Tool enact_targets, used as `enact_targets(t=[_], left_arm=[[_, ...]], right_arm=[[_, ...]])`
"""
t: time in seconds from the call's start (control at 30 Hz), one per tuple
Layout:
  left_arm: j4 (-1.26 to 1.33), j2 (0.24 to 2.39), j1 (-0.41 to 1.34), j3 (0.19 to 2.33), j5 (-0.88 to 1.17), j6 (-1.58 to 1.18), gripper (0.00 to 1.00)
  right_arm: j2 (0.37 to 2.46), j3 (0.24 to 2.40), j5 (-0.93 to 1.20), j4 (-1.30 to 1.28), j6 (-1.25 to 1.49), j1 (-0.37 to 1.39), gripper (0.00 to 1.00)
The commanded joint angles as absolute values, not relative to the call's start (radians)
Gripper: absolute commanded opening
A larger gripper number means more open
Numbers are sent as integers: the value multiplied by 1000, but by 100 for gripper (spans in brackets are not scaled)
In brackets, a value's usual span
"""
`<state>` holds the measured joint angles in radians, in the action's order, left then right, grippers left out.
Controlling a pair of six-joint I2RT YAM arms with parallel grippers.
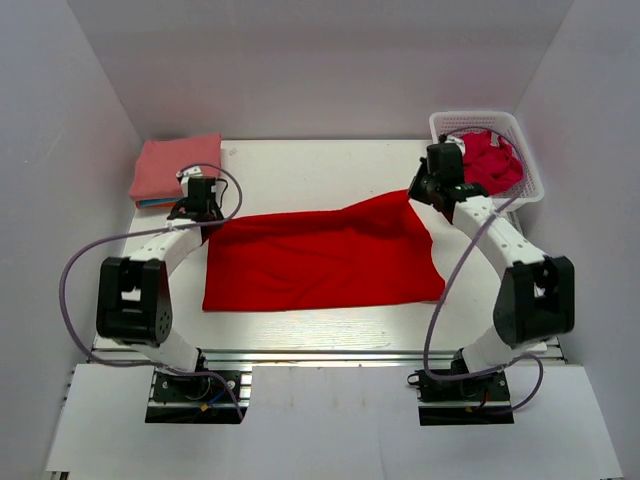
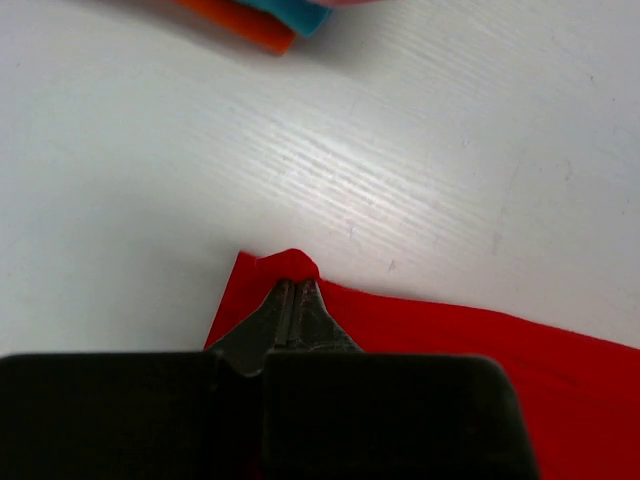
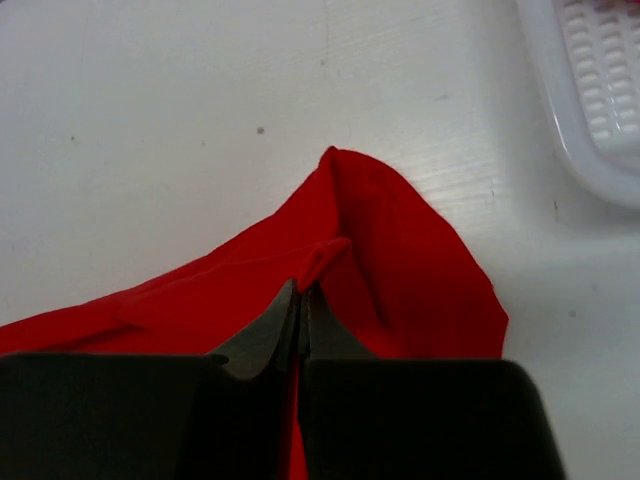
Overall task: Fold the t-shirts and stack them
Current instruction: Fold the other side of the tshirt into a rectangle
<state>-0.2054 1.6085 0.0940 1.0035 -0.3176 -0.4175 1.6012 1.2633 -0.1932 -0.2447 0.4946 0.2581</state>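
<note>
Red t-shirt (image 1: 320, 260) lies spread mid-table (image 1: 300, 170), mostly flat, wider than it is deep. Its far-right corner is pulled up into a peak toward the basket and its far-left corner is pinched into a small bump. White lattice basket (image 1: 480, 122) sits at the far-right corner and holds a crumpled crimson-pink shirt (image 1: 495, 165), nothing else visible in it. Folded stack at the far-left corner: salmon-pink shirt (image 1: 175, 165) on top, with teal (image 2: 300, 12) and orange (image 2: 240, 22) edges showing under it in the left wrist view. Left gripper (image 2: 293, 290): jaws fully together, nipping the red shirt's far-left corner, a small fold of cloth poking out past the tips. Right gripper (image 3: 300, 290): jaws also clamped tight on a ridge of red cloth at the far-right corner, just beside the basket rim, with the fabric tented around the tips.
</note>
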Motion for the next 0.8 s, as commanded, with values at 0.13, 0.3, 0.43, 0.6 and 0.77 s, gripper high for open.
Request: enact_targets(t=[0.13, 0.3, 0.43, 0.6, 0.77], left_arm=[[-232, 1395, 95, 870, -308, -465, 0], [-206, 1338, 104, 770, -220, -483, 0], [-195, 1313, 104, 721, -170, -494, 0], [-216, 1258, 104, 657, -170, -514, 0], [-251, 1258, 104, 623, -188, -544, 24]], right_arm=[[1387, 1171, -221, -440, 543, 256, 0], [1306, 1077, -235, -538, 575, 255, 0], [1223, 1020, -236, -568, 607, 256, 0], [1148, 901, -233, -597, 644, 256, 0], [1114, 776, -238, -578, 704, 255, 0]])
